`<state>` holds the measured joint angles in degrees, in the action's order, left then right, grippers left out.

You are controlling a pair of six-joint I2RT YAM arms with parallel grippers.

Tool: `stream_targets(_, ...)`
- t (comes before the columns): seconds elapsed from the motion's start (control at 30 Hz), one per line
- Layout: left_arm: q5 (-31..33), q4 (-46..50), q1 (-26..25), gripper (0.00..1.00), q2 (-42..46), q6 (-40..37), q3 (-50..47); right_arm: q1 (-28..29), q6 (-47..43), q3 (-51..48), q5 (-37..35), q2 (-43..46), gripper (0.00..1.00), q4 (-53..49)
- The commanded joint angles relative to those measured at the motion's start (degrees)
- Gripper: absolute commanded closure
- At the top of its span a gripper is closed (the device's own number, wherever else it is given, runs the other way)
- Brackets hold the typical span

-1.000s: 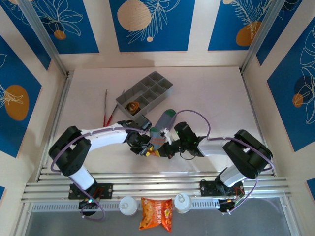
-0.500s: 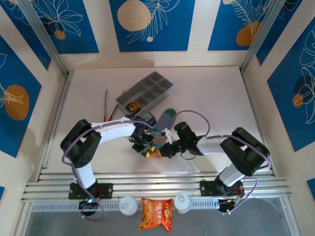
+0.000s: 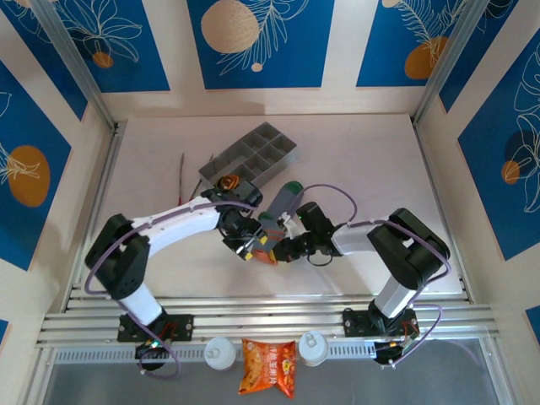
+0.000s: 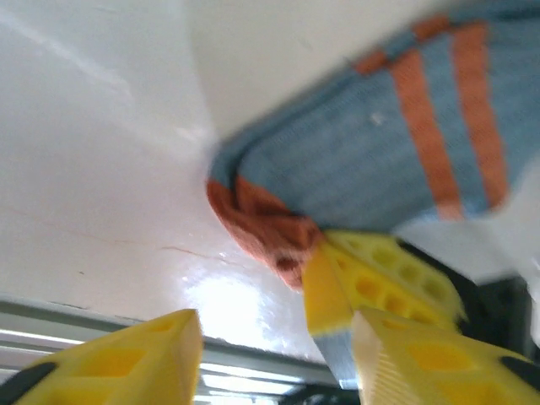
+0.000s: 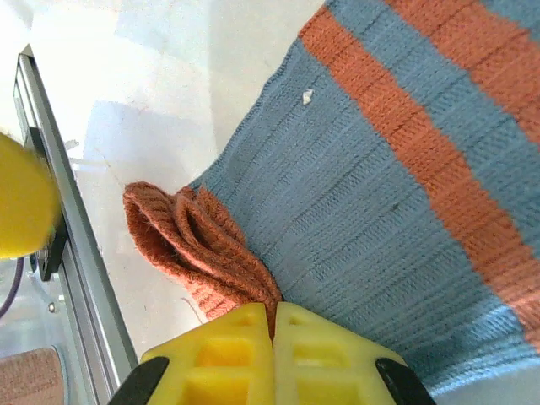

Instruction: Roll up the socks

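Two white bottles point(image 3: 219, 353) and a snack bag point(image 3: 268, 367) lie nearest, on the near side of the rails point(image 3: 253, 316).

Just past the rails both arms meet at mid-table. The right gripper point(image 5: 274, 325) is pressed fully together on the grey-blue sock point(image 5: 380, 211) at its orange cuff point(image 5: 198, 236), which bunches up at the fingertips. The left gripper point(image 4: 274, 337) stands apart from the cuff, spread and holding nothing. The sock lies flat on the table point(image 3: 363, 169), running away from the grippers to its green toe point(image 3: 291, 189).

Handling, as judged: light, soft knit that folds freely and will spring loose if let go. It offers no stiffness to push against. The bunched cuff is the thickest part and the best hold, so the roll should be pinched across its full width.

Edges and room: the rails run close behind the cuff, so little space remains toward the near side. Farther off, the grey tray point(image 3: 274, 169) sits near the toe, with a thin tool point(image 3: 180, 173) to its left. Open table lies to the far right.
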<state>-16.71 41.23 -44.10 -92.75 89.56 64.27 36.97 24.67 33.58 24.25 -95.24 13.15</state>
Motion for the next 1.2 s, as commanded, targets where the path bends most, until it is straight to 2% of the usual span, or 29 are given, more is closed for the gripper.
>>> stream_targets(0.0,-1.0,-8.6,0.3,0.61,4.2,-3.8,-4.9,-0.9,1.6,1.9,-1.7,-3.0,1.00,-5.8)
stream_targets(0.07,-2.4,-11.7,0.3,0.68,5.3,-4.3,-7.2,-1.1,2.6,2.3,-1.6,-3.7,1.00,-5.9)
stream_targets(0.17,-2.3,-11.2,0.3,0.75,5.5,-5.8,-8.4,-1.8,4.3,2.5,-0.8,-5.2,1.00,-5.7)
stream_targets(0.5,1.0,-19.1,0.4,0.74,1.3,-11.2,-9.3,-5.3,10.0,3.3,3.0,-9.6,1.00,-5.7)
stream_targets(0.73,4.7,-15.3,0.4,0.82,-0.7,-14.4,-7.1,-7.0,11.8,4.4,4.8,-11.6,1.00,-6.7)
stream_targets(1.0,7.9,-18.4,0.5,0.83,-6.2,-15.2,-3.3,-6.9,11.8,5.0,5.4,-11.9,1.00,-7.1)
stream_targets(1.17,9.4,-12.0,0.9,0.84,-11.8,-16.4,0.8,-6.7,10.3,5.4,4.9,-11.4,1.00,-7.9)
